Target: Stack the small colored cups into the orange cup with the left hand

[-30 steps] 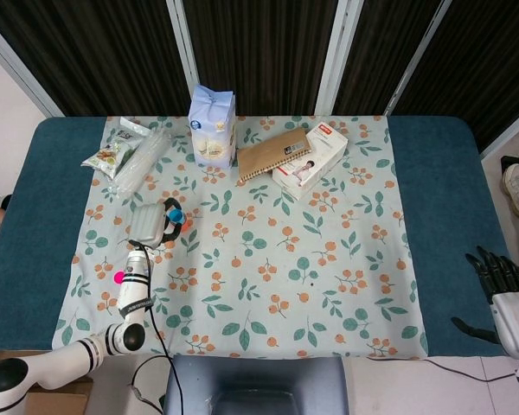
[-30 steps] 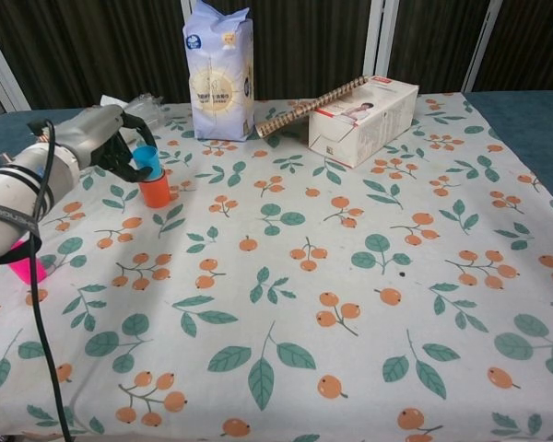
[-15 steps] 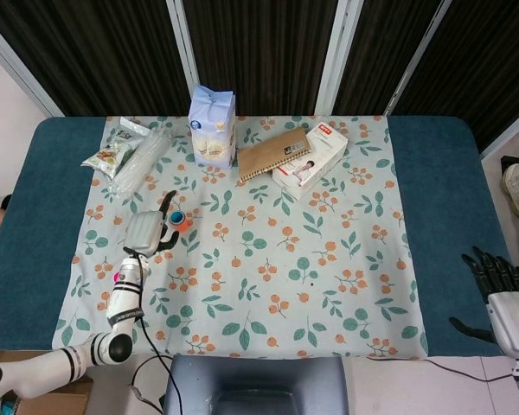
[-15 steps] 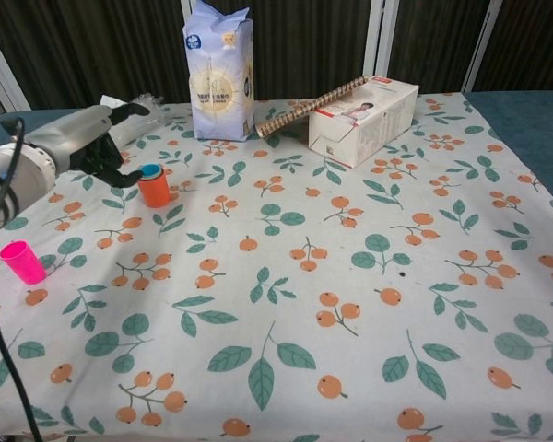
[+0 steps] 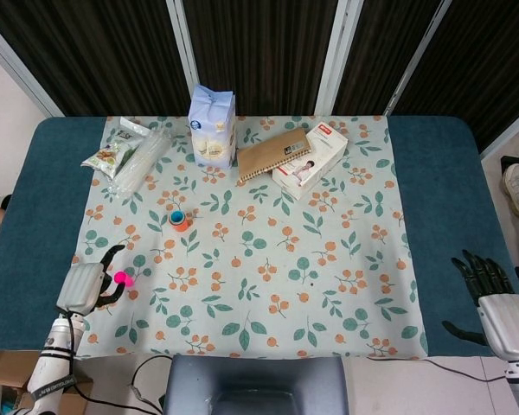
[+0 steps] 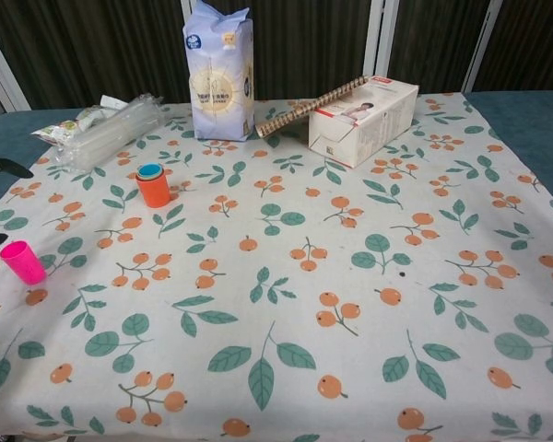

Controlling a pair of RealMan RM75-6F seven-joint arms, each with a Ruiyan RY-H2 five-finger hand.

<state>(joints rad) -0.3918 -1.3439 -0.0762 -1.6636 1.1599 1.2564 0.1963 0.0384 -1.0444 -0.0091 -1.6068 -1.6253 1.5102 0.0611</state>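
The orange cup (image 5: 180, 221) (image 6: 153, 189) stands upright on the floral cloth, left of centre, with a blue cup nested inside it. A small pink cup (image 5: 121, 278) (image 6: 22, 261) stands upright near the cloth's front left edge. My left hand (image 5: 88, 283) is just left of the pink cup, fingers spread, holding nothing; in the chest view only dark fingertips (image 6: 2, 167) show at the left edge. My right hand (image 5: 487, 292) hangs off the table's front right corner, fingers spread and empty.
At the back stand a blue-and-white carton (image 5: 212, 126), a spiral notebook (image 5: 272, 156) leaning on a white box (image 5: 317, 156), a snack packet (image 5: 109, 155) and a clear plastic sleeve (image 5: 144, 159). Blue table surface (image 5: 35, 216) flanks the cloth.
My left hand let go of the blue cup, leaving it in the orange cup, then drew back toward the front left, next to the pink cup. The right hand barely moved.
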